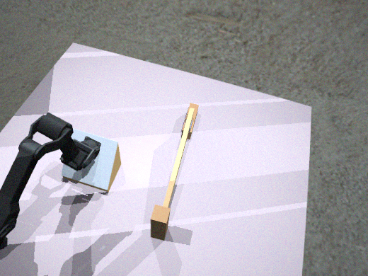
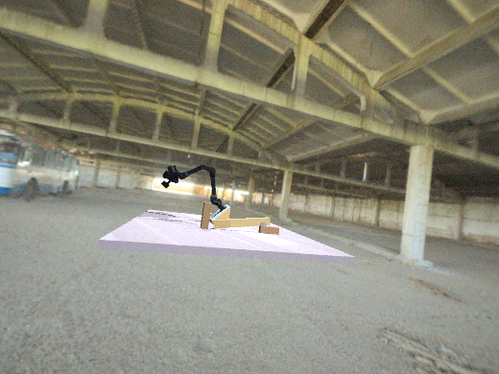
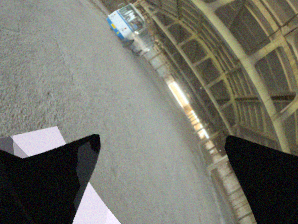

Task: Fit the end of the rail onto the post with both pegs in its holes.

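Note:
The long wooden rail (image 1: 179, 157) (image 2: 242, 222) slopes down from the footboard block (image 1: 194, 117) (image 2: 269, 230), where its far end rests in the bracket. Its near end is low at the table, close in front of the upright wooden post (image 1: 160, 222) (image 2: 205, 216). The pegs and the rail's holes cannot be made out. My gripper (image 2: 165, 184) (image 3: 165, 142) is open and empty, high in the air on the post's side, well away from the rail. It is outside the top view.
The arm stands on a wedge-shaped base with a light-blue top (image 1: 106, 150), beside the rail. The arm (image 2: 213, 181) rises from it and reaches out past the post. The pale tabletop (image 1: 248, 152) (image 2: 307, 249) ends beyond the footboard block.

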Controlling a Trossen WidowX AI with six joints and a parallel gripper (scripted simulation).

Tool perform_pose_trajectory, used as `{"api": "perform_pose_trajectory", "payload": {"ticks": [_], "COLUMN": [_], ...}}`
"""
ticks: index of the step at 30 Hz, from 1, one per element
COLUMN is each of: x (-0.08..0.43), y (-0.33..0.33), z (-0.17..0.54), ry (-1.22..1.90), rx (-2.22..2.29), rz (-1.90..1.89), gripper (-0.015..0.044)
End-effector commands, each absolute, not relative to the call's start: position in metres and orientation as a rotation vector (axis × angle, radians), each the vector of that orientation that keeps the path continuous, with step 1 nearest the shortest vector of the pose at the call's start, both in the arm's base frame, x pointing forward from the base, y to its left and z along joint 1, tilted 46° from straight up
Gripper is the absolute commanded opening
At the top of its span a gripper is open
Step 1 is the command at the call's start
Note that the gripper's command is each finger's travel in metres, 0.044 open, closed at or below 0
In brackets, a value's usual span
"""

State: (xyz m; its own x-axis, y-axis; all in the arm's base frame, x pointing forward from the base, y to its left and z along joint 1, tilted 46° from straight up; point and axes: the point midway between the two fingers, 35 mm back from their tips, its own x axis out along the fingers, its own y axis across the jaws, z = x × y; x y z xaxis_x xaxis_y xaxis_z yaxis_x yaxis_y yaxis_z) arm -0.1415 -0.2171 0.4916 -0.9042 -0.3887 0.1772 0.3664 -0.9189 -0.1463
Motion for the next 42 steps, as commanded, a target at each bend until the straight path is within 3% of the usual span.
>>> {"api": "perform_pose_trajectory", "payload": {"ticks": [1,11,21,31,42], "x": [-0.111,0.009,0.159,0.303,0.415], "y": [-0.253,-0.326,-0.337,-0.278,-0.147], "z": [0.484,0.45,0.403,0.346,0.261], "ry": [0.2,0.338,0.443,0.535,0.682], "rx": [-0.29,-0.318,-0.368,-0.434,-0.537], "rz": [-2.566,-2.079,-1.584,-1.09,-0.571], "gripper": [0.044,0.044,0.044,0.044,0.044]}}
